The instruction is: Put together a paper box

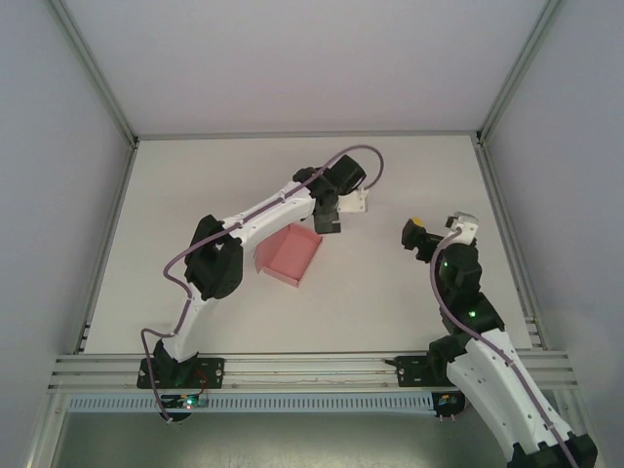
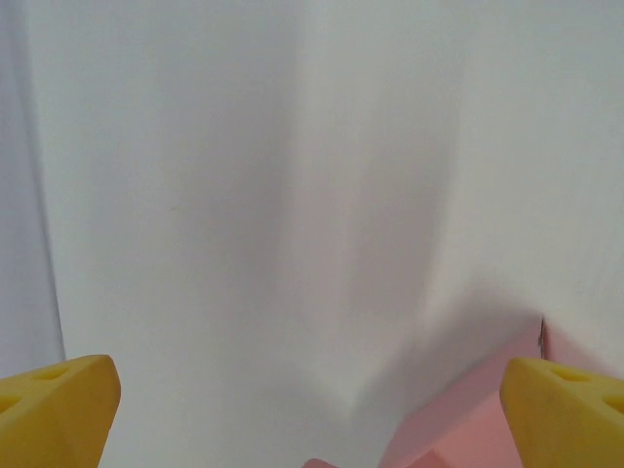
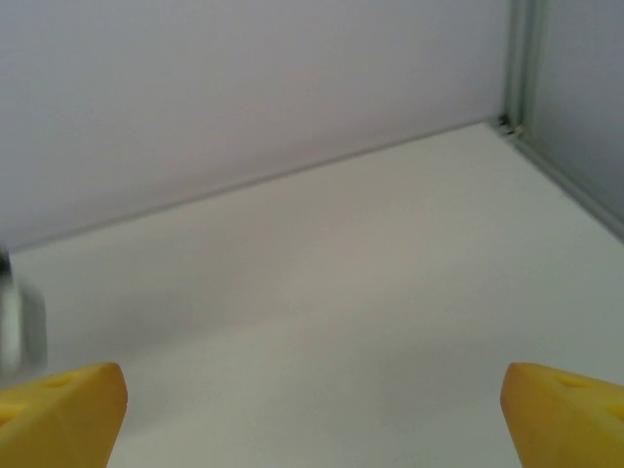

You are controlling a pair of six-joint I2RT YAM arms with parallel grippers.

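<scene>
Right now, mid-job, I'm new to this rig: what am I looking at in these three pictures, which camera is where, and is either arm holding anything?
You have a left arm and a right arm bolted at the near edge of a table, each ending in a two-finger gripper. The wide picture comes from a fixed camera above and behind the arms. The other two come from cameras on the wrists, looking out along each gripper. On the table lies the pink paper box, folded up with its top open. The left gripper hangs by the box's far corner; its wrist camera catches pink card at the lower right. Its jaws stand wide apart with nothing between them. The right gripper is off to the right over bare table, open and empty.
</scene>
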